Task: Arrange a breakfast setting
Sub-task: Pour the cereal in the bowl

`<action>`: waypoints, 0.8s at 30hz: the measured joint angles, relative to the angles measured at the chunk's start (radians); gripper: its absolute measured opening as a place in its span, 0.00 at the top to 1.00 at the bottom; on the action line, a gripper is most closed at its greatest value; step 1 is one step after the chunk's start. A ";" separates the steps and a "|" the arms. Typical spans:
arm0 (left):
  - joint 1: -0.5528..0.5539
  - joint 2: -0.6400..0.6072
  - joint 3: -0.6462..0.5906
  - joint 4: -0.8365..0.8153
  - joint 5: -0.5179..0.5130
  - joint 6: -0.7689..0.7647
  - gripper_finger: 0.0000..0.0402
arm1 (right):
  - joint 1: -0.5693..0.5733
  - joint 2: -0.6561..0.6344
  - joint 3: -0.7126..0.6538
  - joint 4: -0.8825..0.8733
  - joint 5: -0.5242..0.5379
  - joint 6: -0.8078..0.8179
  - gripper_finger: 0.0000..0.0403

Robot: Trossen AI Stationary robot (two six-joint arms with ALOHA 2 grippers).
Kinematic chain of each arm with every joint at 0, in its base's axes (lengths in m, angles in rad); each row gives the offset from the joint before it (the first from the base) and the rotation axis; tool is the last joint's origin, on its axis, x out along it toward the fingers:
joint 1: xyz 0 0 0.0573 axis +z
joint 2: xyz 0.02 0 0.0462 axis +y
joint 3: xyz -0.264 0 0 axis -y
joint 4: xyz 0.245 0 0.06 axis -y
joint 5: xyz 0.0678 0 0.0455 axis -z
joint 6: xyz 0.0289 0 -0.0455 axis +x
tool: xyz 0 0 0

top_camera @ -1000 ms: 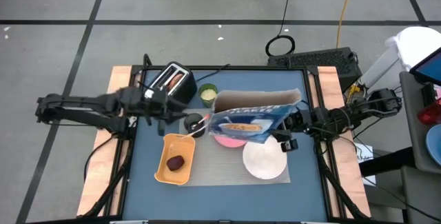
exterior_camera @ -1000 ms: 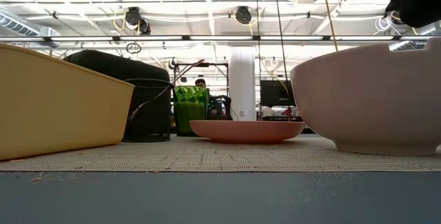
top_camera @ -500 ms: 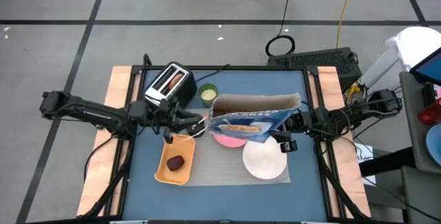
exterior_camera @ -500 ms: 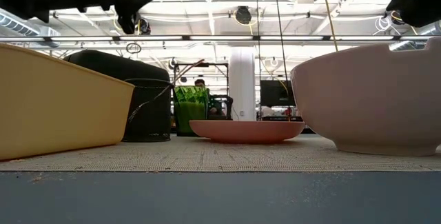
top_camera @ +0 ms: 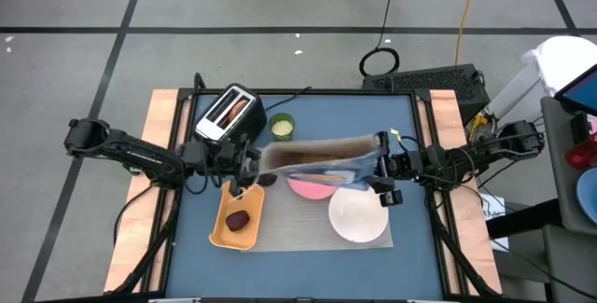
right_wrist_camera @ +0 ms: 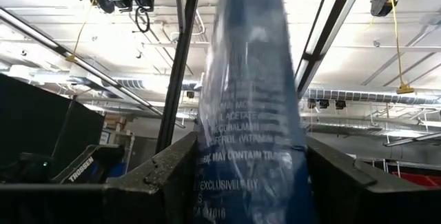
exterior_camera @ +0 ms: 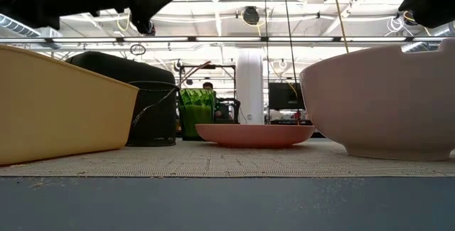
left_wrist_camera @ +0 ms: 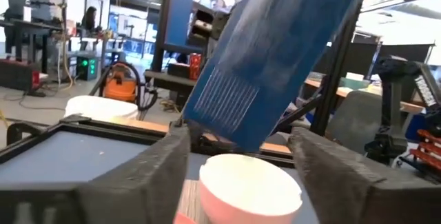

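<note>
Right gripper [top_camera: 381, 165] jaws are pinching the blue cereal bag [top_camera: 322, 157], held upright, wide side toward the left gripper [top_camera: 250, 166], whose jaws are spreading. White bowl [top_camera: 358, 216] is sitting below the bag.

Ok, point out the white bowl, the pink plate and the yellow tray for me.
white bowl [top_camera: 357, 217], high view, middle of its inside.
pink plate [exterior_camera: 252, 134], low view, front of its rim.
yellow tray [top_camera: 225, 232], high view, bare floor near its lower left corner.
</note>
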 joint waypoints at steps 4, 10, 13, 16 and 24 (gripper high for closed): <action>0.000 0.010 0.000 0.000 -0.007 -0.004 0.20 | 0.000 -0.001 0.002 0.002 0.001 -0.012 0.53; 0.000 0.008 0.000 0.007 -0.008 -0.032 0.14 | 0.000 -0.001 0.003 -0.003 0.002 -0.019 0.73; 0.000 0.010 0.000 0.000 -0.009 -0.035 0.14 | -0.004 -0.002 0.003 -0.018 0.001 -0.019 0.83; 0.000 0.009 0.000 0.007 -0.011 -0.036 0.14 | -0.011 -0.001 0.002 -0.036 0.001 -0.019 0.93; 0.000 0.009 0.000 0.062 -0.027 -0.055 0.14 | -0.013 -0.001 0.002 -0.057 0.001 -0.012 0.97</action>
